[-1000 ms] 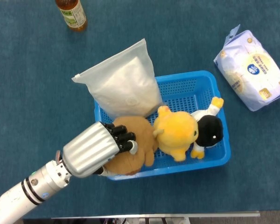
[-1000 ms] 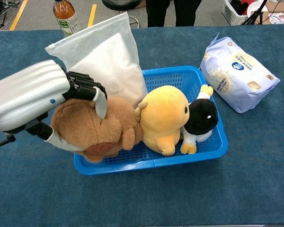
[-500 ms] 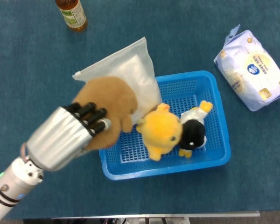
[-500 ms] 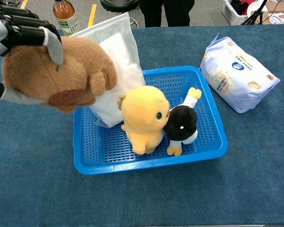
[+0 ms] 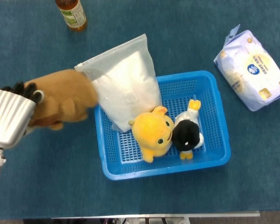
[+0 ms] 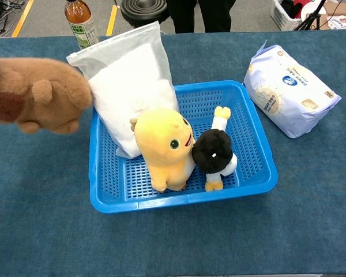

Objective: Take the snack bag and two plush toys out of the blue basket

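My left hand holds a brown plush toy in the air, left of the blue basket; the chest view shows the brown plush toy but almost nothing of the hand. Inside the blue basket a yellow plush toy lies beside a black-and-white penguin plush. The white snack bag leans over the basket's back left corner. In the chest view I see the yellow plush toy, the penguin plush and the snack bag. My right hand is out of sight.
A white and lavender pack lies to the right of the basket. A bottle with an amber drink stands at the back left. The blue cloth left of the basket is bare under the lifted toy.
My left hand has lifted the brown plush toy out of the basket and carried it left. The yellow and penguin toys have slid toward the basket's middle.
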